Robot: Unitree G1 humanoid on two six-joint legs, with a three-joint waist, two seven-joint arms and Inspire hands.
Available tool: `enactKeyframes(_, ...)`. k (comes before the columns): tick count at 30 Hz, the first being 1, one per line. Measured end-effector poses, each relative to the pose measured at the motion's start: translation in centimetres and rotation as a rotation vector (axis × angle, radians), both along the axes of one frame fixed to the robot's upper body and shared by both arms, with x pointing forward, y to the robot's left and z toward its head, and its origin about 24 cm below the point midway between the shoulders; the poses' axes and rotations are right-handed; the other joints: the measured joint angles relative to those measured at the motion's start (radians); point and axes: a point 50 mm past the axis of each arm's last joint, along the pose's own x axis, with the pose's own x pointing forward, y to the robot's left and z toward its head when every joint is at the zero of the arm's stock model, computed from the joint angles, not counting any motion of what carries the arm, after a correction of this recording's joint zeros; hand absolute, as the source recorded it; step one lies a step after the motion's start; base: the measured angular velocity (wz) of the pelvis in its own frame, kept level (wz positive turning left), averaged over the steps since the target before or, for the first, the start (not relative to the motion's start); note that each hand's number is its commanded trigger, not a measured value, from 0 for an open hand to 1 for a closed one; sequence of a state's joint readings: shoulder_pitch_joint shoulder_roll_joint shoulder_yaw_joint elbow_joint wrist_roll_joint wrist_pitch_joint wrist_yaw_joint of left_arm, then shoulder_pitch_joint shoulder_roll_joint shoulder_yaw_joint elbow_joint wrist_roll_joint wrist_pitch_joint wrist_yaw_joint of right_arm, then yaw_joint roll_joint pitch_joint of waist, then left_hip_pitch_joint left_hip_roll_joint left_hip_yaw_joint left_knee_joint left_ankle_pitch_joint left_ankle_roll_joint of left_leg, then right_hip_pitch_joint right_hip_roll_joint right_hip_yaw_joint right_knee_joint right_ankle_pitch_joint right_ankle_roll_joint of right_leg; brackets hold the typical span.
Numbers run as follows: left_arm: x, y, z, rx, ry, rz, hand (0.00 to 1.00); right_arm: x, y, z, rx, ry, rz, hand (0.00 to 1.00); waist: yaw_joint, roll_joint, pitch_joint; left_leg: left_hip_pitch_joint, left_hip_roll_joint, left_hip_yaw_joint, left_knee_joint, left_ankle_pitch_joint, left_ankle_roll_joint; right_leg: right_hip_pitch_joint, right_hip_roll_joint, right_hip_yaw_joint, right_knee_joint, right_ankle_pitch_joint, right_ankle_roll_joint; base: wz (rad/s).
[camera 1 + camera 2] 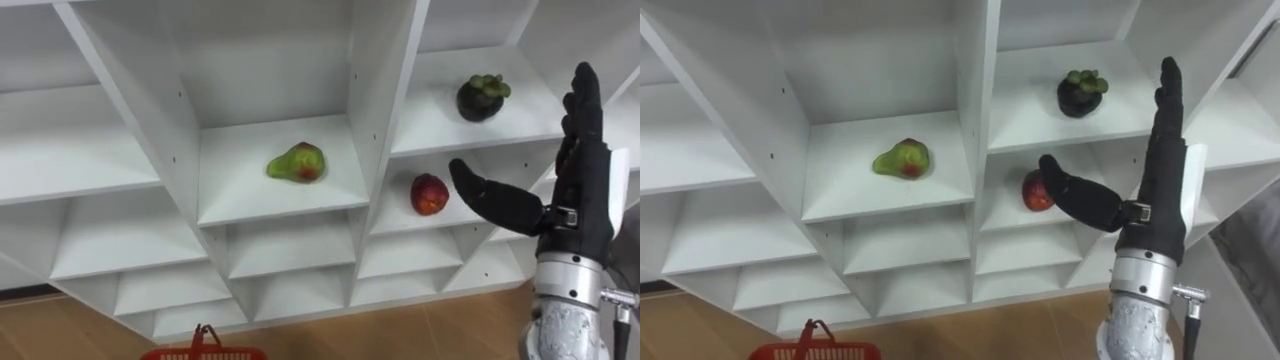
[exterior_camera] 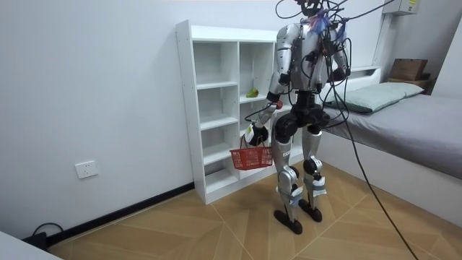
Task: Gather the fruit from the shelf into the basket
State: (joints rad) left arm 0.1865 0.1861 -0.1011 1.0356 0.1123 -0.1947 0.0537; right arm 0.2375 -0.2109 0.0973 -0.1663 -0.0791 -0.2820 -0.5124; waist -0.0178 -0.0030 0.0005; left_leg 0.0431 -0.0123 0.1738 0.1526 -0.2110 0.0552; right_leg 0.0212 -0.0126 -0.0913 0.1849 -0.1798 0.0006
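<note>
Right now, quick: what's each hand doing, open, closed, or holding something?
Left hand: closed round the basket handle.
Right hand: open, fingers straight, holding nothing, near the red fruit.

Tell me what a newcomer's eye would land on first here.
The black right robot hand stands raised and open before the white shelf unit, thumb stretched toward a round red fruit. A dark purple fruit with a green cap sits one shelf higher, a green pear-shaped fruit with a red blush in the compartment to their left. Below, a red basket hangs from the left robot hand.
</note>
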Motion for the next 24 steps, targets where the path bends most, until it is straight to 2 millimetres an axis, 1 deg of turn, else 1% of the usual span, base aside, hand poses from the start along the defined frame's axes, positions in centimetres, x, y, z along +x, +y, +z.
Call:
enactKeyframes(2,0.0,0.0,0.0,0.002,0.0,-0.005,1.0,0.1,-0.4,0.0,-0.013,0.006,0.002,0.0,-0.004,-0.002,-0.0002,0.003,-0.001,-0.014,0.004,0.0,0.0,0.009,-0.002,-0.011,0.0,0.0,0.0,0.15)
enactKeyframes(3,0.1,0.0,0.0,0.004,0.0,-0.009,1.0,0.2,-0.5,-0.2,-0.019,0.012,0.003,0.0,-0.004,-0.003,0.0002,0.004,-0.001,-0.016,0.005,0.0,0.0,0.013,-0.002,-0.014,-0.001,0.0,0.0,0.14)
enactKeyframes(4,0.1,0.1,0.0,0.005,0.0,-0.008,1.0,0.4,-0.7,-0.4,-0.026,0.025,0.002,0.0,-0.003,-0.005,-0.001,0.005,-0.001,-0.019,0.008,0.0,0.0,0.015,-0.003,-0.017,-0.001,0.0,0.0,0.07)
enactKeyframes(7,0.1,0.2,0.1,0.005,0.002,-0.011,1.0,0.8,-0.8,-0.8,-0.031,0.046,0.012,0.0,-0.001,-0.008,0.0001,0.003,-0.001,-0.022,0.009,0.0,0.0,0.015,-0.002,-0.02,-0.001,0.0,0.0,0.02)
enactKeyframes(9,0.4,0.1,0.2,-0.003,-0.012,-0.017,1.0,0.9,-1.0,-0.7,-0.013,0.047,0.025,0.0,-0.001,-0.01,0.0008,0.004,-0.001,-0.024,0.009,0.0,0.0,0.016,-0.003,-0.022,-0.001,0.0,0.0,0.02)
enactKeyframes(10,0.1,0.2,0.3,-0.009,-0.012,-0.013,1.0,1.0,-1.2,-0.5,-0.001,0.048,0.034,0.0,0.0,-0.013,0.0012,0.004,-0.001,-0.027,0.009,0.0,0.0,0.018,-0.003,-0.026,-0.001,0.0,0.0,0.08)
enactKeyframes(13,0.4,0.4,0.5,-0.007,-0.029,-0.011,1.0,1.3,-2.1,0.1,-0.004,0.033,0.029,0.0,-0.003,-0.023,0.0031,0.005,-0.001,-0.043,0.011,0.0,0.0,0.031,-0.003,-0.046,-0.003,0.0,0.0,0.15)
enactKeyframes(14,0.4,0.4,0.5,-0.006,-0.028,-0.012,1.0,1.4,-2.4,0.4,0.001,0.018,0.015,0.0,-0.003,-0.028,0.0004,0.005,-0.001,-0.044,0.011,0.0,0.0,0.032,-0.003,-0.049,-0.004,0.0,0.0,0.1)
enactKeyframes(16,0.3,0.5,0.5,-0.008,-0.021,-0.01,1.0,1.7,-2.8,0.9,0.011,-0.006,0.0,0.0,0.001,-0.034,0.0002,0.004,-0.001,-0.046,0.011,0.0,-0.001,0.036,-0.003,-0.05,-0.01,0.0,0.0,0.02)
enactKeyframes(17,0.2,0.6,0.5,-0.004,-0.013,-0.006,1.0,1.8,-2.9,1.2,0.01,-0.018,-0.003,0.0,0.001,-0.037,-0.0002,0.005,-0.002,-0.046,0.011,0.0,-0.001,0.041,-0.003,-0.051,-0.017,0.0,0.0,0.03)
enactKeyframes(19,0.3,0.7,0.5,0.002,-0.009,-0.006,1.0,2.1,-2.9,1.4,0.01,-0.03,-0.004,0.0,-0.002,-0.04,0.0024,0.012,-0.002,-0.049,0.011,0.0,-0.001,0.048,-0.003,-0.055,-0.018,0.0,0.0,0.05)
enactKeyframes(24,0.3,0.9,0.5,0.015,-0.006,-0.019,1.0,2.7,-3.1,1.4,0.007,-0.026,-0.009,0.0,-0.003,-0.044,0.0042,0.016,-0.003,-0.049,0.009,0.0,-0.001,0.05,-0.004,-0.054,-0.018,0.0,0.0,0.01)
